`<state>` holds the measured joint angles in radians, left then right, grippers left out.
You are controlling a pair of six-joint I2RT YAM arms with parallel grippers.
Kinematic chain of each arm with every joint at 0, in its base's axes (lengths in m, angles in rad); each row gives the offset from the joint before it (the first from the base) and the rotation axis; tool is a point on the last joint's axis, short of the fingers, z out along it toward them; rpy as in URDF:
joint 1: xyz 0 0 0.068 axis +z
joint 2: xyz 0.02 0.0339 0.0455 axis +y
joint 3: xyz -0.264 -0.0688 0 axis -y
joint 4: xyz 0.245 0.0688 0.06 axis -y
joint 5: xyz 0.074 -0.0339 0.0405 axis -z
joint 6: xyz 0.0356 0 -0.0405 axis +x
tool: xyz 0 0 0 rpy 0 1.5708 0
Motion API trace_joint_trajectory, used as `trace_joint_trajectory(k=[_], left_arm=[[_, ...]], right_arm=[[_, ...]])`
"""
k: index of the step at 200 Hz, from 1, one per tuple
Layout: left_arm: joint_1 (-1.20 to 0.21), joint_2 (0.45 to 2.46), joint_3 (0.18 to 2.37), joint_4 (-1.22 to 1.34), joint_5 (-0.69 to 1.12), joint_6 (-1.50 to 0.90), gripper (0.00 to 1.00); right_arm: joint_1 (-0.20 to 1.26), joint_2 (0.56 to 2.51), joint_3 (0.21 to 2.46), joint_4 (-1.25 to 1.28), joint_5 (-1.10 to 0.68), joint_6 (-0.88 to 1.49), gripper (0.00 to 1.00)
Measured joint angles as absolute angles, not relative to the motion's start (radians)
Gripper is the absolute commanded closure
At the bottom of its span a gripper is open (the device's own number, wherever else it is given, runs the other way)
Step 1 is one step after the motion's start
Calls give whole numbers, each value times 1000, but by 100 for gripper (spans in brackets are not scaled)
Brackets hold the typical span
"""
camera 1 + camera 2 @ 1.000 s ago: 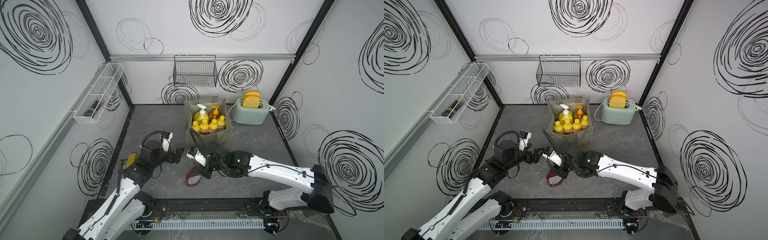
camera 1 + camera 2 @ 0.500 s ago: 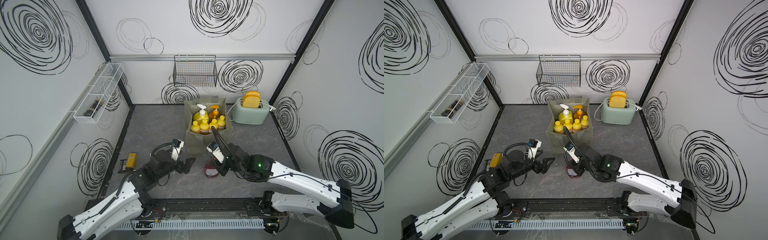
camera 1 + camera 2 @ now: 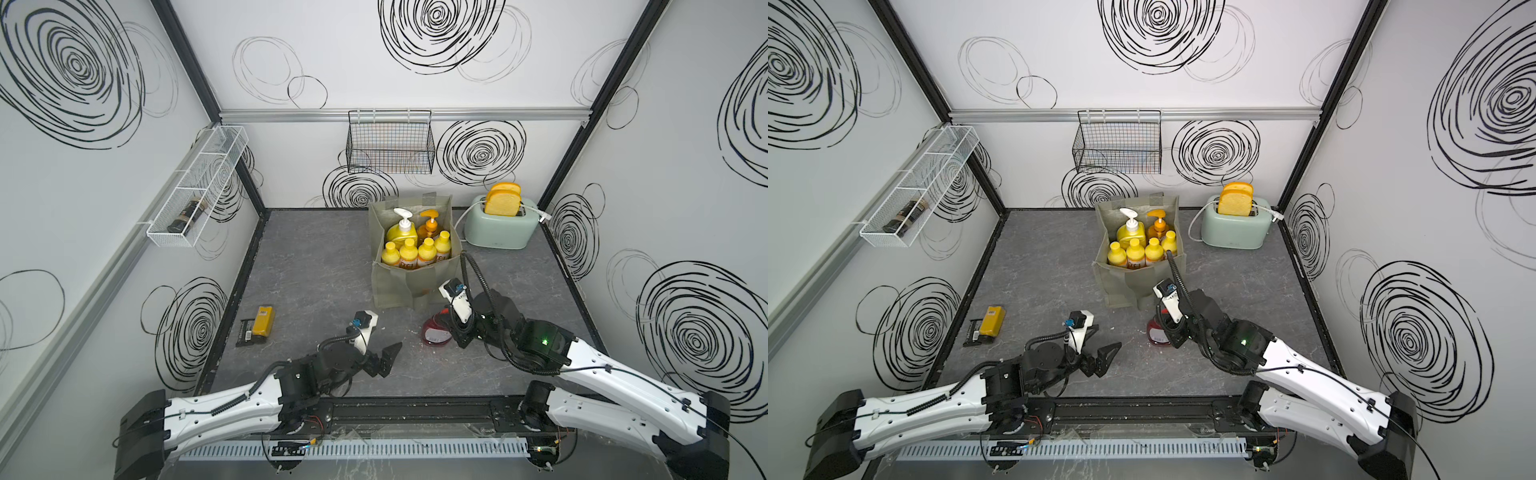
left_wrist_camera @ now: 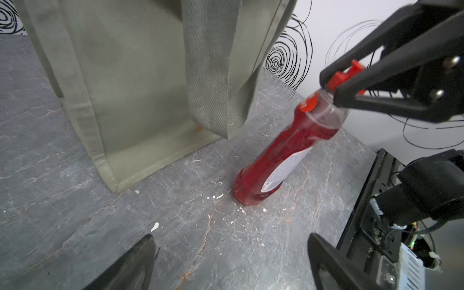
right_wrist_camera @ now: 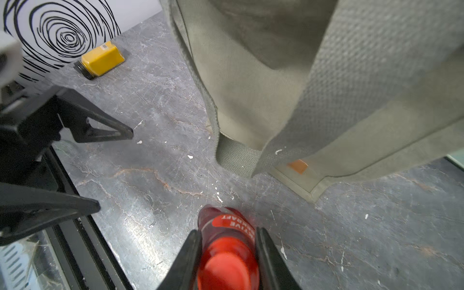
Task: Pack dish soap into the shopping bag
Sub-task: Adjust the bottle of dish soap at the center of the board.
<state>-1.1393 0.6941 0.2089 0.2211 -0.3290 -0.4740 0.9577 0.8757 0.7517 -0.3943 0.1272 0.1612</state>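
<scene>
My right gripper [image 3: 455,330] [image 5: 227,232] is shut on the shoulder of a red dish soap bottle [image 3: 434,332] [image 4: 281,155], just under its red cap. The bottle leans, with its base down at the floor, just in front of the grey-green shopping bag [image 3: 399,286] [image 4: 138,75]. Inside the bag stand several small yellow-capped bottles [image 3: 409,253], a yellow pump bottle [image 3: 399,232] and an amber pump bottle [image 3: 428,226]. To the left of the red bottle, my left gripper [image 3: 384,359] [image 4: 230,237] is open and empty, low over the floor.
A mint toaster [image 3: 500,226] with toast stands right of the bag. A yellow box [image 3: 262,322] lies by the left wall. On the walls hang a black wire basket [image 3: 390,141] and a white wire shelf [image 3: 195,187] with a dark jar. The black front rail [image 3: 407,409] lies just behind both arms.
My right gripper carried the red bottle to the right, to the bag's front right corner. The open left gripper drew back toward the front rail and shifted right.
</scene>
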Motion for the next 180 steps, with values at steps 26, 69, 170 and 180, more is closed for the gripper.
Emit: trace_joint_trajectory(k=[26,69,170,180], left_arm=[[-1187,739,181,338,-388,-474,4],[-1198,765,82,538,-457,-516,4],[-1311,741,11,708,-603,-629,4],[-1320,743,11,714,-612,-628,4]], right_arm=[[945,881,740,-349,110,180,85],[944,948,740,-288,78,200,80],[1066,1026,752,-212,170,280,46],[1070,1017,752,-202,174,287,39]])
